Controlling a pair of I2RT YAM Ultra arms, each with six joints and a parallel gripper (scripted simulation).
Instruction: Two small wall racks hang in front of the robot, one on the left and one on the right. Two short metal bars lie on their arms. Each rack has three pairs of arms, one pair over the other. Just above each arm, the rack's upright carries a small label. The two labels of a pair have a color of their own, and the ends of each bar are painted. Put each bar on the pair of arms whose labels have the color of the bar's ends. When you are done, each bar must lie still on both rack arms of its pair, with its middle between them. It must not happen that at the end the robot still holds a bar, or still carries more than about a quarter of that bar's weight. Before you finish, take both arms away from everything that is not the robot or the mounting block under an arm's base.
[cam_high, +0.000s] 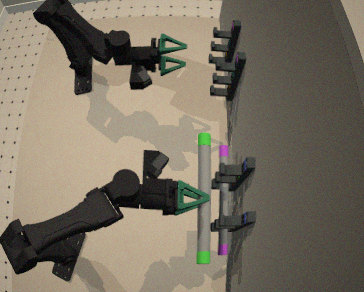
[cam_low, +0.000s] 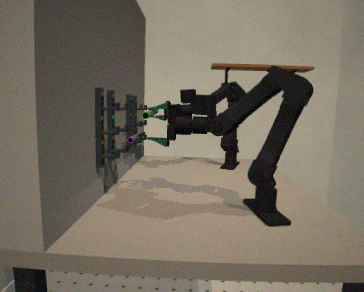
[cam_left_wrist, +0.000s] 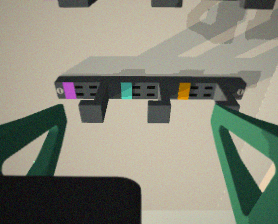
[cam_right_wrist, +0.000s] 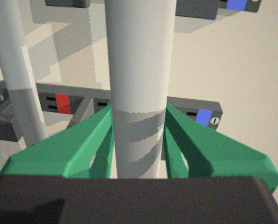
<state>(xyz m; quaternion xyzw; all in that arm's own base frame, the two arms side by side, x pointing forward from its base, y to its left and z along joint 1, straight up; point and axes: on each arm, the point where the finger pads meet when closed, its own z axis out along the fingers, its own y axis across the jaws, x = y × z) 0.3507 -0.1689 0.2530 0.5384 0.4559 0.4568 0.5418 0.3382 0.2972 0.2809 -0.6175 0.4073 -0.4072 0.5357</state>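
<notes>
Tan tabletop (cam_high: 185, 240) (cam_low: 210, 235), right pincer (cam_high: 208, 198) (cam_right_wrist: 139, 107) pinching green-ended bar (cam_high: 206, 203) (cam_low: 148, 115) (cam_right_wrist: 140, 65), left pincer (cam_high: 186, 55) (cam_low: 167, 111) (cam_left_wrist: 139, 112) spread before left rack (cam_high: 234, 75) (cam_low: 99, 130) (cam_left_wrist: 150, 80).

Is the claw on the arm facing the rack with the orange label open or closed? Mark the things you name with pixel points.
Open: the left gripper's (cam_high: 186, 55) (cam_left_wrist: 139, 112) two green fingers stand wide apart, with nothing between them.

Center: thick gray bar (cam_right_wrist: 139, 65) between the green fingers
Left edge: second bar (cam_right_wrist: 20, 80)
Right, beyond fingers: blue label (cam_right_wrist: 204, 117)
Left, mid-height: red label (cam_right_wrist: 63, 103)

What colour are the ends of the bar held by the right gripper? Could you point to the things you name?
Green (cam_high: 204, 139) (cam_low: 146, 115), best in top view.
</notes>
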